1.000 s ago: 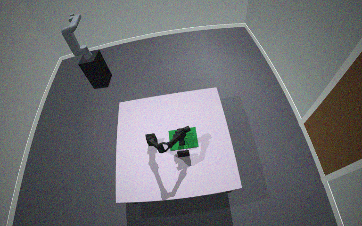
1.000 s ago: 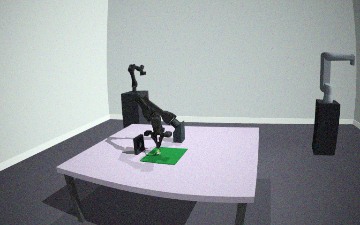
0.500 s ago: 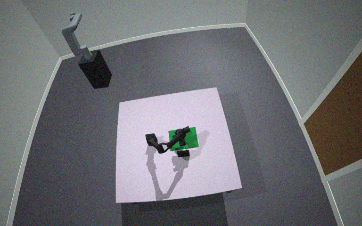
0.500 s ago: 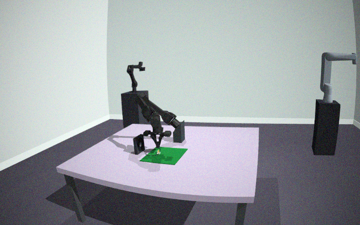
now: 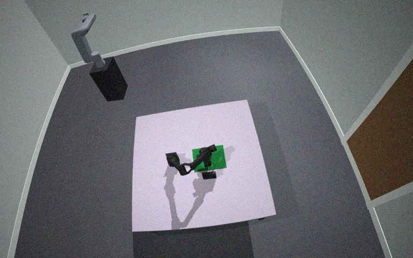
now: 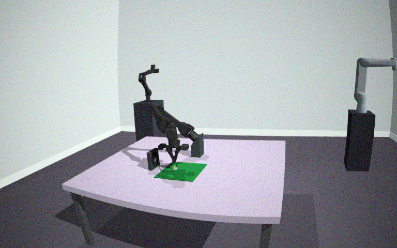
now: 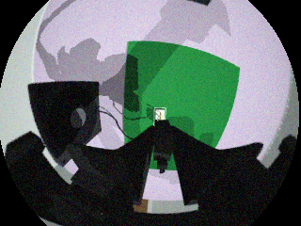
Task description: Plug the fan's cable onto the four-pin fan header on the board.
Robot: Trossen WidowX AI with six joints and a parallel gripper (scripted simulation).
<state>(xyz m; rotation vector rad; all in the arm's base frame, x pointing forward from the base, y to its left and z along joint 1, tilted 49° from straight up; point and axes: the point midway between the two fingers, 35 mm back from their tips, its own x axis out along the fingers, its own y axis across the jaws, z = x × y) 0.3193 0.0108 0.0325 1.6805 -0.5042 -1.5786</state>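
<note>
A grey robot arm (image 5: pixel 80 42) (image 6: pixel 362 78) is mounted on a black pedestal (image 5: pixel 111 81) (image 6: pixel 359 140). A second, black arm (image 6: pixel 143 80) stands on a dark pedestal (image 6: pixel 140 120) in the exterior view. White baseboard (image 5: pixel 194 35) (image 6: pixel 248 132) lines the pale walls (image 5: pixel 182 15) (image 6: pixel 248 58). A brown panel (image 5: pixel 386 136), pale-framed, occupies one wall.

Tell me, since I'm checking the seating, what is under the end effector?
Under the end effector is the green board; a small white-rimmed part shows beside its tips. Whatever the fingertips cover, including how deep any plug sits, is hidden.

Matt green board (image 5: pixel 219 155) (image 6: pixel 195 168) (image 7: pixel 202 89) on smooth, matt pale tabletop (image 5: pixel 164 130) (image 6: pixel 243 181) (image 7: pixel 263 99).
</note>
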